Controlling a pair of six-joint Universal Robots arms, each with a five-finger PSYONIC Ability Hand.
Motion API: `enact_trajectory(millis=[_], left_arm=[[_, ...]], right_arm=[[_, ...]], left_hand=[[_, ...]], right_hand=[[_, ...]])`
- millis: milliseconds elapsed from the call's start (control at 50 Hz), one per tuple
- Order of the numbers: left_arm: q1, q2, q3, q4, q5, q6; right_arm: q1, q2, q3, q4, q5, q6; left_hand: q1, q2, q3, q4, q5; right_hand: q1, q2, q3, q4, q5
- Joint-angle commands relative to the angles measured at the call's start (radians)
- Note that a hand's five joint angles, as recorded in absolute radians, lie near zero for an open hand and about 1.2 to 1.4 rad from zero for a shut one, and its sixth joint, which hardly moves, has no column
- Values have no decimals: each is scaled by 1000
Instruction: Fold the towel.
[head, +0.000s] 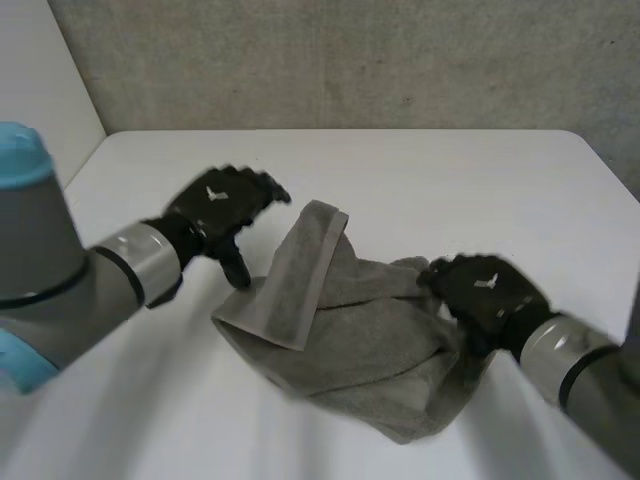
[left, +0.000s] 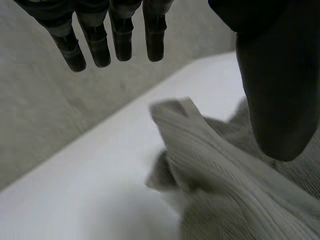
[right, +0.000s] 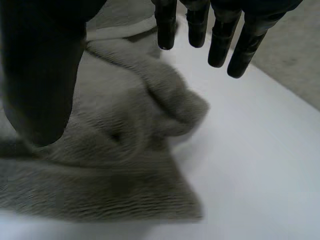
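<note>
A grey towel (head: 345, 330) lies crumpled in a heap on the white table (head: 440, 190), one folded strip running up toward the far side. My left hand (head: 222, 205) hovers just left of that strip, fingers straight and spread, holding nothing. In the left wrist view its fingers (left: 120, 35) and thumb (left: 275, 85) hang above the towel (left: 235, 185) without touching it. My right hand (head: 485, 290) is above the towel's right edge, open too. The right wrist view has its fingers (right: 220, 35) and thumb (right: 42, 75) over the bunched towel (right: 115, 145).
A grey wall (head: 350, 60) runs behind the table's far edge. Bare table top stretches beyond the towel and to the front left (head: 140, 400).
</note>
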Motion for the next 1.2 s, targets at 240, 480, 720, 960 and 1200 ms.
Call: enact_trajectory(millis=[240, 480, 720, 960, 1200], left_arm=[[-128, -255, 58, 2, -43, 128], [-82, -207, 62, -14, -253, 117], [-2, -98, -22, -4, -301, -102], [7, -117, -68, 68, -339, -133], [-31, -83, -83, 88, -316, -128]], right_arm=[[102, 184, 90, -219, -20, -2], [8, 138, -59, -225, -143, -12], [-100, 323, -399, -241, -409, -93], [-146, 492, -508, -242, -413, -344], [-248, 443, -488, -236, -58, -327]], left_hand=[[1058, 1088, -51, -59, 1110], [1112, 1143, -51, -59, 1165], [1112, 1143, -51, -59, 1165], [1112, 1143, -51, -59, 1165], [264, 295, -51, -59, 317]], right_hand=[[1150, 1145, -43, -76, 1158], [1152, 1147, -43, -76, 1160], [1152, 1147, -43, -76, 1160], [1152, 1147, -43, -76, 1160], [137, 133, -43, -76, 146]])
